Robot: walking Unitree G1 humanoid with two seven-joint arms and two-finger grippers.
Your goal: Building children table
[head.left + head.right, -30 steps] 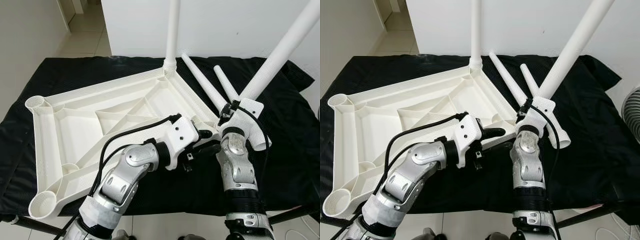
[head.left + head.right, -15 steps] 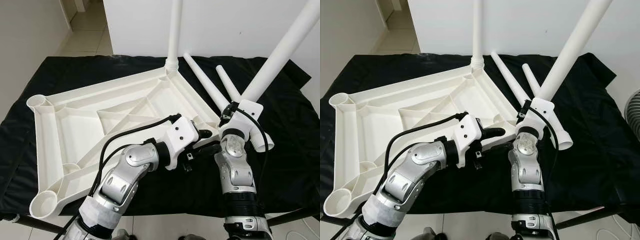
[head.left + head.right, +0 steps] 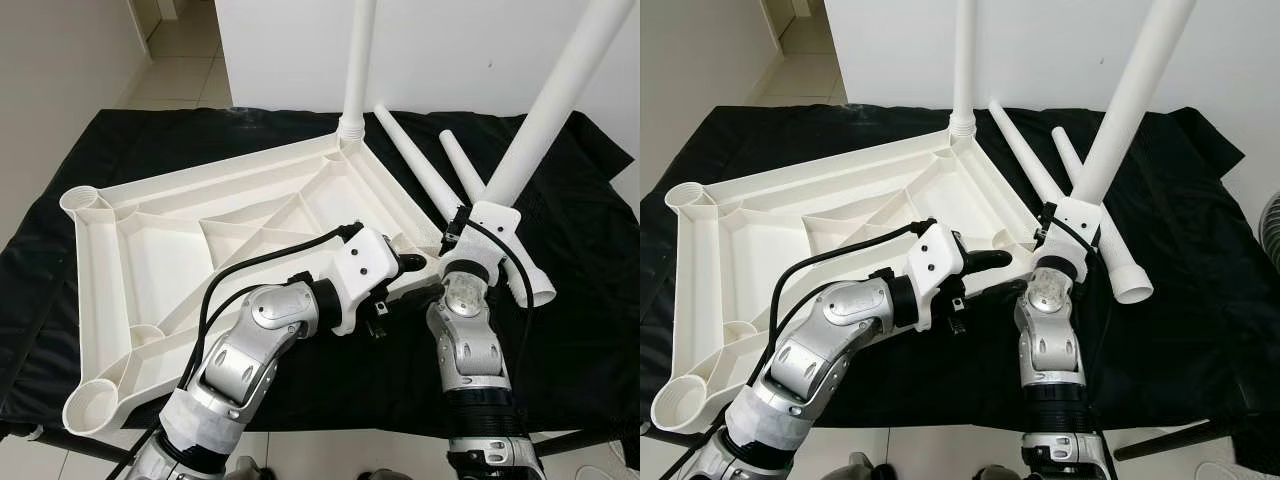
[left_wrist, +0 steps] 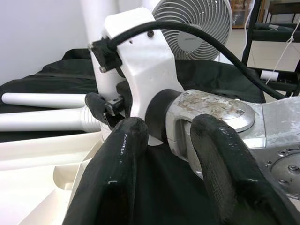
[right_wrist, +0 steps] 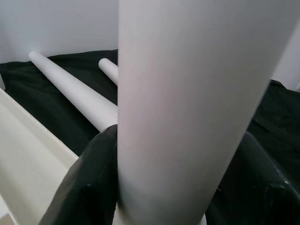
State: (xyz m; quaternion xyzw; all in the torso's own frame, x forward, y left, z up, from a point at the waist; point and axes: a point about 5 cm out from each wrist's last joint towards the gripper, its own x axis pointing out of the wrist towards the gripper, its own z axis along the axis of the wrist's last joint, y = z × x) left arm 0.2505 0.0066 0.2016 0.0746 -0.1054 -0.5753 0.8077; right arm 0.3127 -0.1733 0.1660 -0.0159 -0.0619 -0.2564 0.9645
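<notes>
Over the tabletop (image 3: 150,235), our right gripper (image 5: 164,187) clamps a tilted leg (image 3: 545,125); our left gripper (image 3: 415,280), fingers parted and empty, hovers beside it.

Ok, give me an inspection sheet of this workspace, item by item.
Surface: black cloth over a table.
Job's things: white tabletop upside down; one leg upright in its far corner; two loose legs on the cloth.
Clutter: nothing seen.
Grippers: right gripper shut on a fourth leg, tilted; left gripper open at the tabletop's near right corner.
Cables: black cable along the left arm.
Surroundings: white wall, tiled floor, fan.
</notes>
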